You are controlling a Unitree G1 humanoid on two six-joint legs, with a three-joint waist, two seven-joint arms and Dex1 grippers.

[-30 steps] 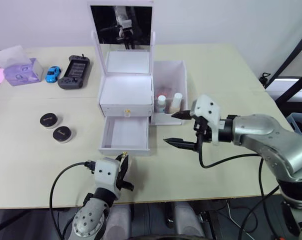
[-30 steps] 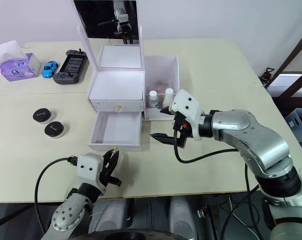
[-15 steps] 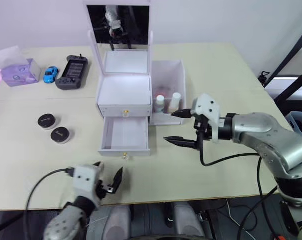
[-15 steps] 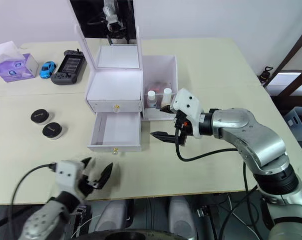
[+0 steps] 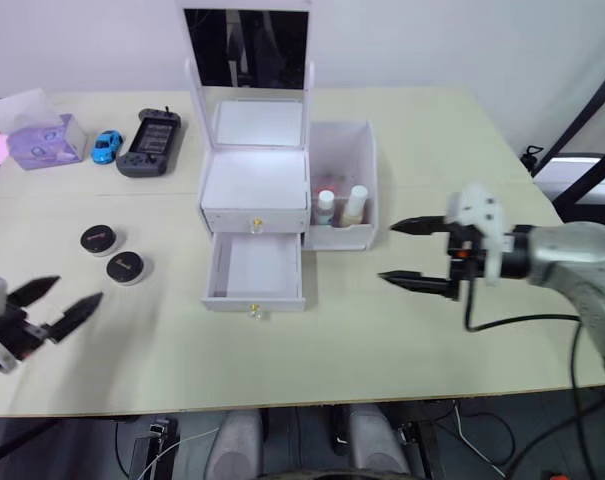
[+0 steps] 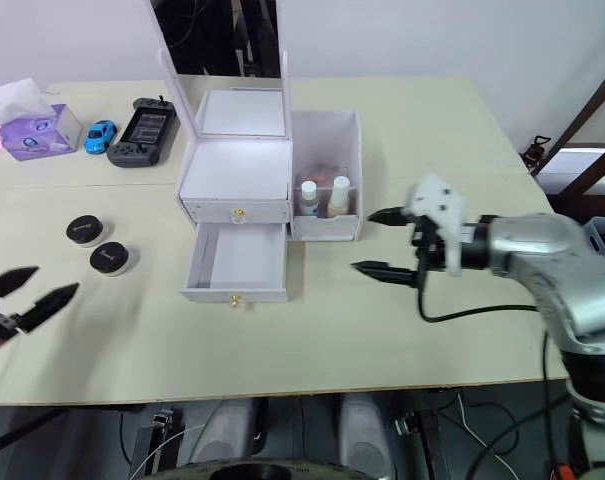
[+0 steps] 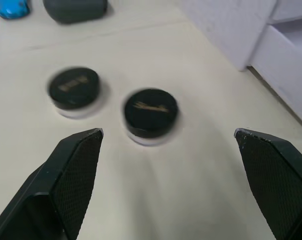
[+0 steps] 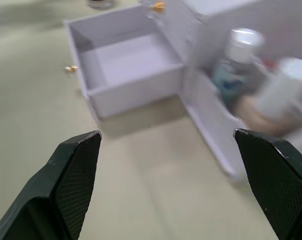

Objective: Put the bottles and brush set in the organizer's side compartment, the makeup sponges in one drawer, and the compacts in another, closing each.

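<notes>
From the head views I log the organizer [image 5: 254, 190] at mid-table [image 5: 432, 150], mirror lid upright, upper drawer shut, lower drawer [image 5: 254, 272] pulled out and bare inside. Its side compartment [image 5: 344, 160] holds the two bottles [image 5: 340, 206], white caps up, with something pink behind them that I cannot identify. My left wrist view adds the pale marks on the lids of the two compacts [image 7: 110, 106], which sit side by side on the table left of the organizer. My right wrist view adds the teal label on one bottle. My left gripper [image 5: 58, 298] hangs spread wide and empty near the compacts; my right gripper [image 5: 406, 253], likewise wide and empty, hangs right of the side compartment.
</notes>
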